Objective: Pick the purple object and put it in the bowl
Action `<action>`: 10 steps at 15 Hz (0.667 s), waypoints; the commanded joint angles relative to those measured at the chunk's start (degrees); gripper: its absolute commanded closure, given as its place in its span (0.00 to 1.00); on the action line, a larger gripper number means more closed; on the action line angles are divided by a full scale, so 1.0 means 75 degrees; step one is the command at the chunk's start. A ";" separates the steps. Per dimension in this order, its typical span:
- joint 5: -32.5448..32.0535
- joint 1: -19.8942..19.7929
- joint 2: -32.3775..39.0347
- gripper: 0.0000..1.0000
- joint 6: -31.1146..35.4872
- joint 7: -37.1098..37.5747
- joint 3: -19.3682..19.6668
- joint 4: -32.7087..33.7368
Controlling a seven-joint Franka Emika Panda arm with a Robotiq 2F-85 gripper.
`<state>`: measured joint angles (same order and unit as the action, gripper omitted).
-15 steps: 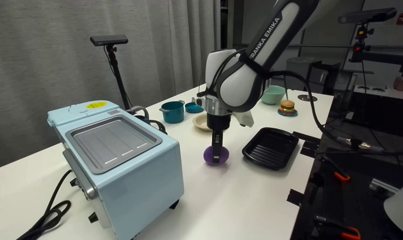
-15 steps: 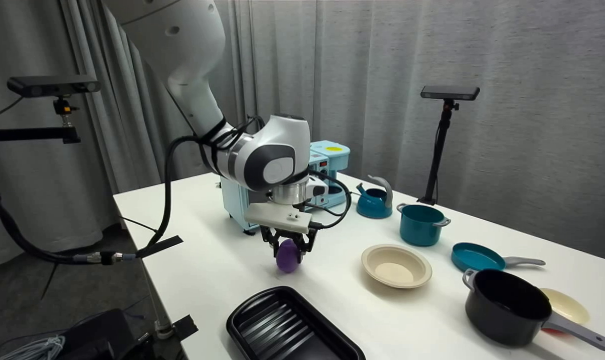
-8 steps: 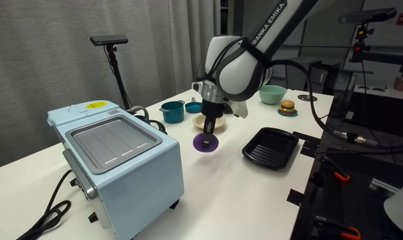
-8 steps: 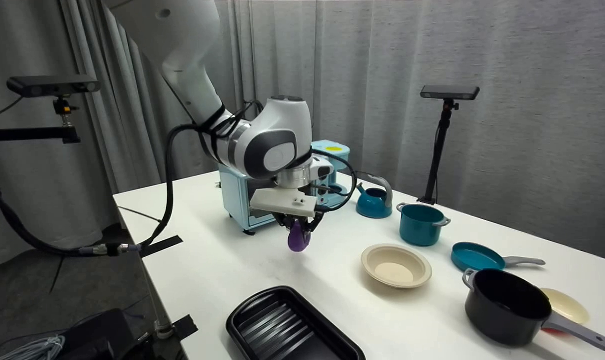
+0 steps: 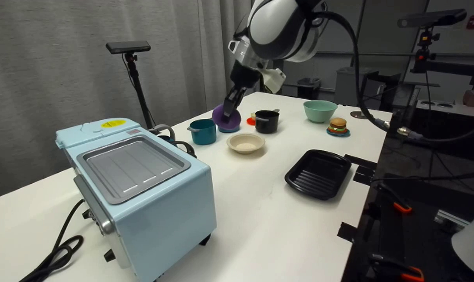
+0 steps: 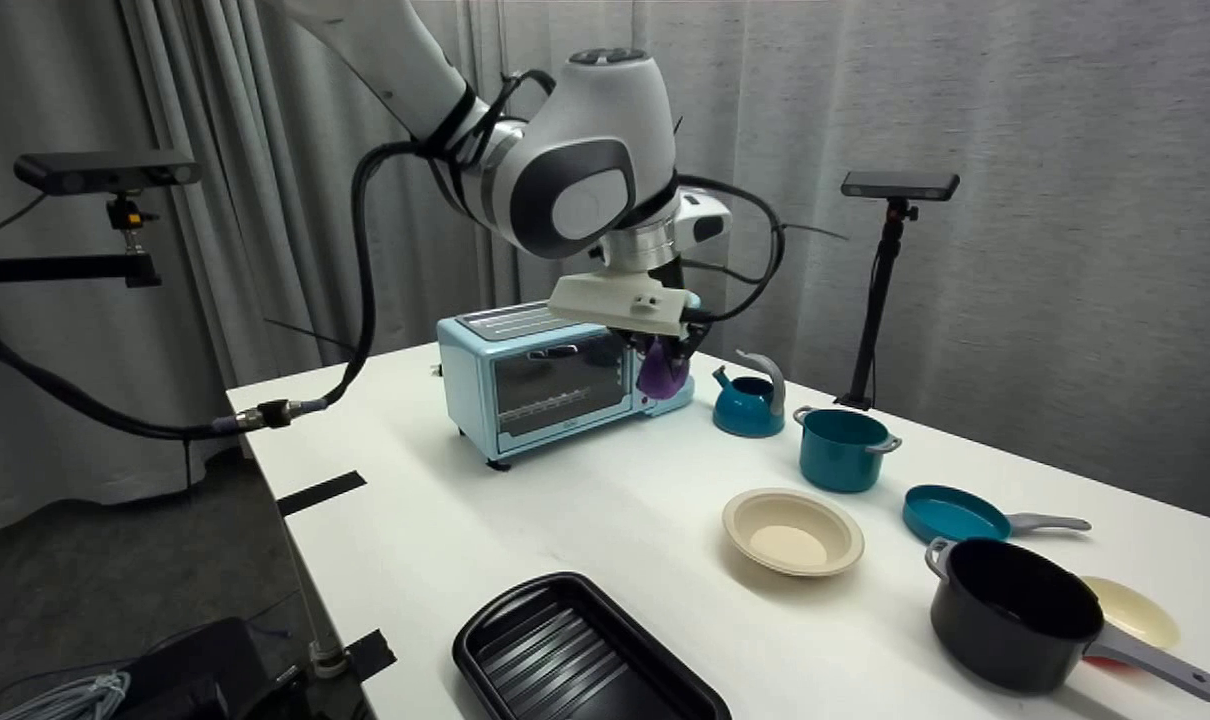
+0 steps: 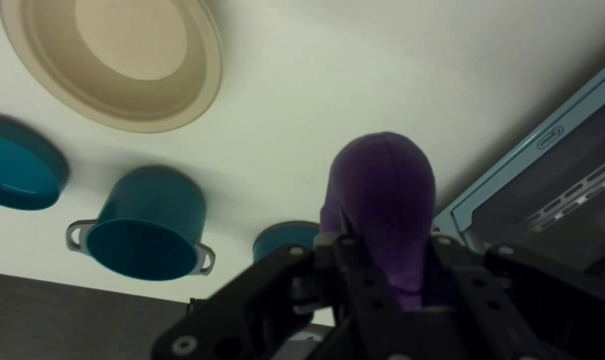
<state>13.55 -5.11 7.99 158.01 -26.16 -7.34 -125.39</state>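
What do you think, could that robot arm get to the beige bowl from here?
Probably yes. The fingers hold the purple lump in mid-air, and the wrist view shows nothing standing between it and the beige bowl; the teal pot sits to one side of that path.

The purple object [image 6: 663,376], down at the white table [image 5: 268,231] a second ago, is held well above it, lifted by the gripper [image 5: 227,116], which is seen tilted instead of upright in an exterior view. There, the cream bowl [image 5: 246,150] and black pot [image 5: 266,124] are no longer blocked by the arm [image 5: 274,29]; in an exterior view, the front of the toaster oven [image 6: 565,385] is largely uncovered.
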 commanded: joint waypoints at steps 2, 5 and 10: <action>0.0448 -0.0438 0.0389 0.94 0.0001 -0.0250 0.0346 0.0935; 0.0394 -0.0723 0.0972 0.94 -0.0016 -0.0095 0.0638 0.1491; 0.0113 -0.1167 0.2437 0.94 -0.0524 0.0417 0.0910 0.2504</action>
<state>15.20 -12.46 19.00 156.75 -25.35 -0.98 -113.34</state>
